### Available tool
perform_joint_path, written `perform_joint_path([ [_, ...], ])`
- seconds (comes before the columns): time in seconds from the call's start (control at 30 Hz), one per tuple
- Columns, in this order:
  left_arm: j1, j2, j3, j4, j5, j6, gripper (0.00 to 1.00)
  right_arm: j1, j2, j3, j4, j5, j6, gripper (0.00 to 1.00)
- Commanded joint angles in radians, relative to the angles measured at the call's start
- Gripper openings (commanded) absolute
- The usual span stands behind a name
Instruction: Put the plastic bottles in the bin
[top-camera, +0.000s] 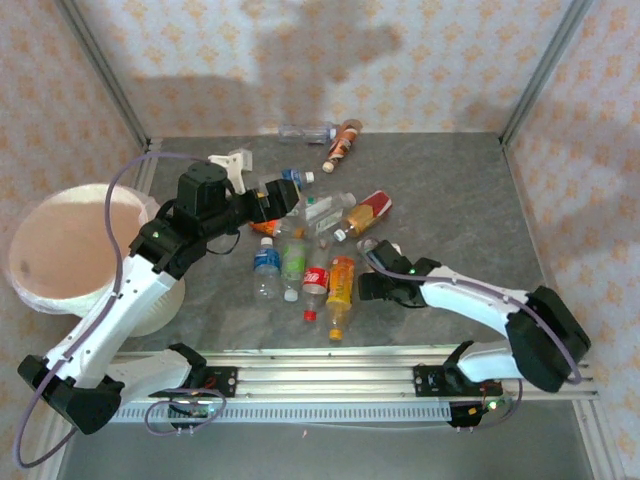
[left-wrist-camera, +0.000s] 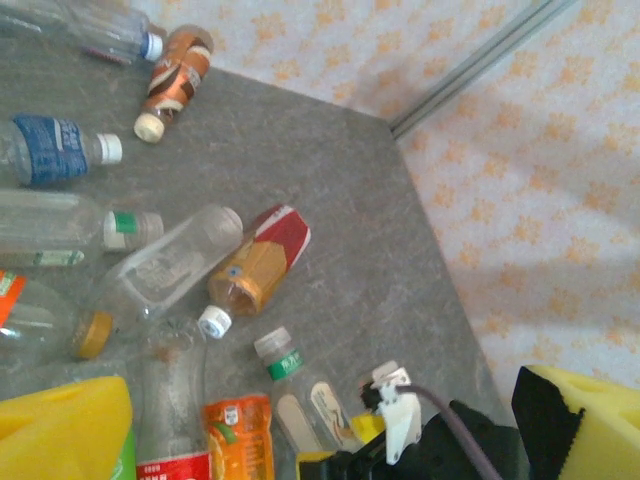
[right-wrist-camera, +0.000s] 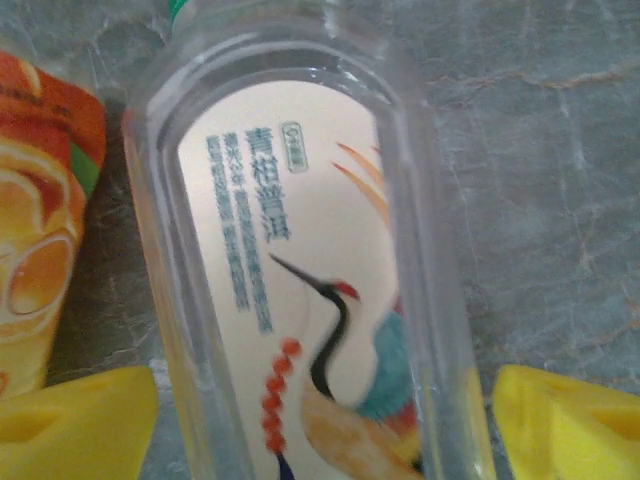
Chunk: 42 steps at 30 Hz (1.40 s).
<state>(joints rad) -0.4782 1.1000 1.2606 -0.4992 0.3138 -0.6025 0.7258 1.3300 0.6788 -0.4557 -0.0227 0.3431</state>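
Several plastic bottles lie scattered mid-table. A clear one with a crane label (right-wrist-camera: 300, 300) lies between my right gripper's (right-wrist-camera: 325, 430) yellow pads (right-wrist-camera: 75, 425). The jaws are open, with a thin gap on each side of that bottle. From above, this gripper (top-camera: 375, 268) sits at the crane bottle (top-camera: 372, 247), right of an orange juice bottle (top-camera: 341, 283). My left gripper (top-camera: 285, 198) hangs open and empty above the pile's far side, its pads (left-wrist-camera: 60, 430) wide apart. The bin (top-camera: 40, 285), white with a pinkish liner, stands at the table's left edge.
Further bottles: a brown-labelled one (top-camera: 343, 143) and a clear one (top-camera: 305, 131) by the back wall, and a red-labelled orange one (top-camera: 365, 213). A white plastic piece (top-camera: 235, 165) is part of the left gripper. Metal frame posts stand at the back corners.
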Motion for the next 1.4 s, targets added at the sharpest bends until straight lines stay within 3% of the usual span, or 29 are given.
perform_joint_path([
  [0.0, -0.008, -0.016, -0.031, 0.040, -0.053, -0.009, 1.00, -0.005, 0.043, 0.029, -0.006, 0.012, -0.049, 0.78],
  [0.13, -0.008, 0.002, -0.029, 0.031, -0.054, -0.010, 1.00, -0.005, 0.030, -0.007, 0.036, 0.062, -0.022, 0.65],
  [0.33, -0.008, 0.048, -0.023, 0.042, -0.025, -0.012, 1.00, -0.003, -0.001, -0.037, 0.051, 0.102, 0.002, 0.55],
  [0.6, -0.013, 0.114, -0.003, 0.077, 0.064, -0.016, 1.00, -0.002, -0.217, 0.026, 0.041, 0.160, -0.017, 0.48],
  [0.83, -0.032, 0.201, -0.010, 0.188, 0.251, -0.041, 1.00, -0.002, -0.310, 0.081, 0.147, -0.100, -0.015, 0.48],
  [0.93, -0.085, 0.261, 0.035, 0.141, 0.225, -0.006, 1.00, 0.000, -0.305, 0.100, 0.219, -0.184, 0.005, 0.48],
  [1.1, -0.165, 0.346, 0.097, 0.094, 0.165, 0.025, 0.99, 0.010, -0.313, 0.082, 0.372, -0.218, 0.044, 0.48],
  [1.17, -0.171, 0.357, 0.076, 0.125, 0.143, -0.014, 1.00, 0.012, -0.325, 0.065, 0.413, -0.226, 0.041, 0.48],
  [1.27, -0.171, 0.367, 0.016, 0.272, 0.209, -0.094, 1.00, 0.012, -0.328, 0.045, 0.468, -0.241, 0.013, 0.48],
  [1.37, -0.188, 0.401, 0.048, 0.263, 0.211, -0.080, 0.98, 0.012, -0.319, 0.058, 0.490, -0.271, -0.021, 0.48],
])
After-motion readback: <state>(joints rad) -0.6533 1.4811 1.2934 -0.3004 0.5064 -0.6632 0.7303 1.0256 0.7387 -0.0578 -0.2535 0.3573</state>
